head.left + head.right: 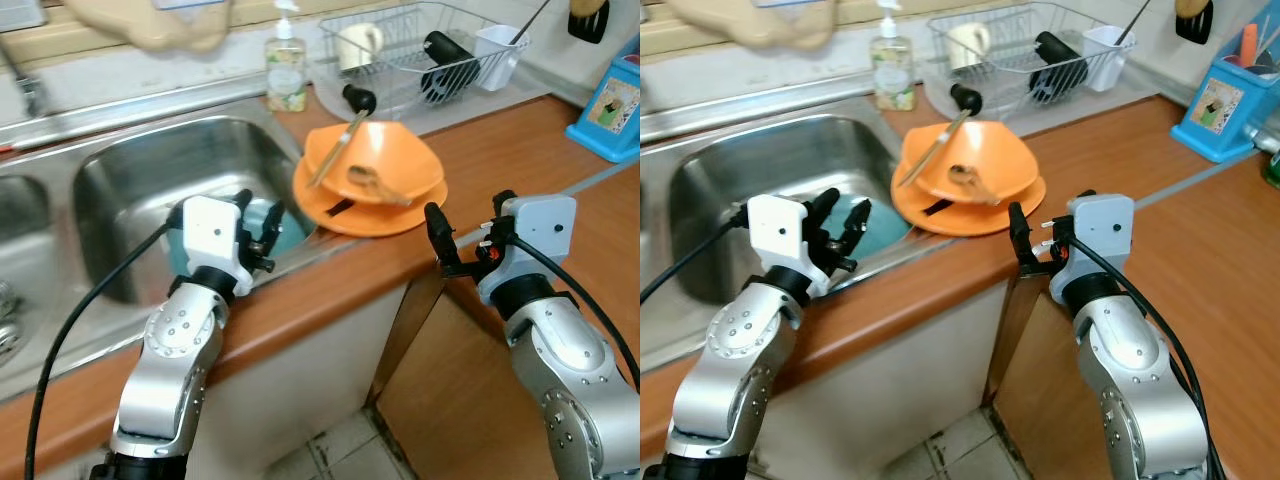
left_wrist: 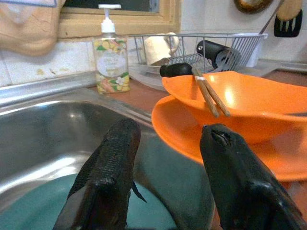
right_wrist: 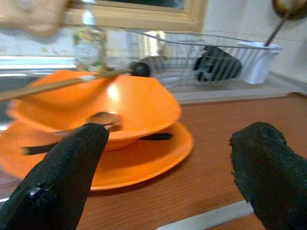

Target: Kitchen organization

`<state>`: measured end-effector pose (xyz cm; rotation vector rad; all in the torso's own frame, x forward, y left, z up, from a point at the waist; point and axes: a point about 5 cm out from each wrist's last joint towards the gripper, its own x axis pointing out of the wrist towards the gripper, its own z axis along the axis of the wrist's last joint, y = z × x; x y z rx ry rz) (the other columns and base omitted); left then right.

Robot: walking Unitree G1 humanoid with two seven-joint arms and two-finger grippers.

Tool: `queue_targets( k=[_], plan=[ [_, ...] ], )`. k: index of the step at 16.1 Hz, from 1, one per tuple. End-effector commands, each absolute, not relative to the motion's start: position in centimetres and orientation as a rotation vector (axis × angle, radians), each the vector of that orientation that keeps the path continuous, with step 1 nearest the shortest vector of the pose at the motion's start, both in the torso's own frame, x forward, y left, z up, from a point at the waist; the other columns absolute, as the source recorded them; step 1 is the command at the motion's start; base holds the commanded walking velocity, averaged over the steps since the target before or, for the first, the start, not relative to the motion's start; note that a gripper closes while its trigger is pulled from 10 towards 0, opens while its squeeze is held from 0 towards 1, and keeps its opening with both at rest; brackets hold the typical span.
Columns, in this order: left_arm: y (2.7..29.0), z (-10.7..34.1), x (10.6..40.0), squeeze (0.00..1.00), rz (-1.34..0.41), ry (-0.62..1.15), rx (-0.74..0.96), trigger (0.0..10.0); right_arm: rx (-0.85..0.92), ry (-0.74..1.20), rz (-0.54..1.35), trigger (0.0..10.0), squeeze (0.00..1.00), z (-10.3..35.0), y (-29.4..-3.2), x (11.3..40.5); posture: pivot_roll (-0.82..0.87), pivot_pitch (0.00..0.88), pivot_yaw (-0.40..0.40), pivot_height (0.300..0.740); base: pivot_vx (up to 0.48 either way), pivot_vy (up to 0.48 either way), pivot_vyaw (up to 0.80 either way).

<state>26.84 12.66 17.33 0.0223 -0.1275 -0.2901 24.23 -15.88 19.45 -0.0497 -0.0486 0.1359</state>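
While both grippers hover released at mid-frame, an orange bowl (image 1: 385, 160) sits on an orange plate (image 1: 400, 212) on the desk (image 1: 480, 150). Chopsticks (image 1: 335, 152) lean across the bowl; the left gripper (image 1: 258, 222) is over the sink (image 1: 150, 170), the right gripper (image 1: 440, 240) at the desk's edge.

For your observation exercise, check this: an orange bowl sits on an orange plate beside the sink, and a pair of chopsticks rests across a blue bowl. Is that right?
Not quite. The chopsticks rest across the orange bowl, which sits on the orange plate beside the sink, as the left wrist view shows.

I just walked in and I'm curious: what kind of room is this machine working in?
A home kitchen, most likely. There is a steel sink set in a wooden counter, a soap bottle behind it, a wire dish rack, and an orange bowl stacked on an orange plate.
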Motion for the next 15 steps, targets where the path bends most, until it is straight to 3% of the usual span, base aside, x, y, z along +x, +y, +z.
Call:
queue_targets(
  k=[1,3,12,13,14,15],
  plan=[
    [12.6,17.5,26.8,0.00,-0.297,-0.134,0.017,10.0,-0.048,-0.075,0.139,10.0,1.00,19.8,-15.8,24.2,-0.15,0.000,0.007,0.740,0.330,0.000,0.00],
    [12.5,17.5,26.8,0.00,-0.301,-0.134,0.012,10.0,-0.049,-0.077,0.140,10.0,1.00,19.8,-15.8,24.2,-0.15,0.000,0.007,0.740,0.307,0.000,0.00],
    [12.8,17.2,26.7,0.00,-0.293,-0.126,-0.013,10.0,-0.019,-0.075,0.124,10.0,1.00,19.7,-16.2,24.3,-0.15,0.000,0.001,0.740,0.000,0.000,0.00],
    [12.6,17.5,26.8,0.41,-0.303,-0.144,-0.044,10.0,0.005,-0.073,0.107,10.0,1.00,19.6,-16.5,24.4,-0.15,0.000,0.001,0.740,0.000,0.000,0.00],
    [12.4,17.7,27.0,1.00,-0.318,-0.153,-0.050,10.0,0.013,-0.071,0.105,10.0,1.00,19.7,-17.3,24.5,-0.15,0.000,0.004,0.740,0.000,0.000,0.00],
    [12.2,17.8,27.3,1.00,-0.329,-0.154,-0.040,10.0,0.005,-0.069,0.144,10.0,1.00,19.8,-17.9,24.5,-0.15,0.000,0.004,0.740,0.000,0.000,0.00]
  ],
)
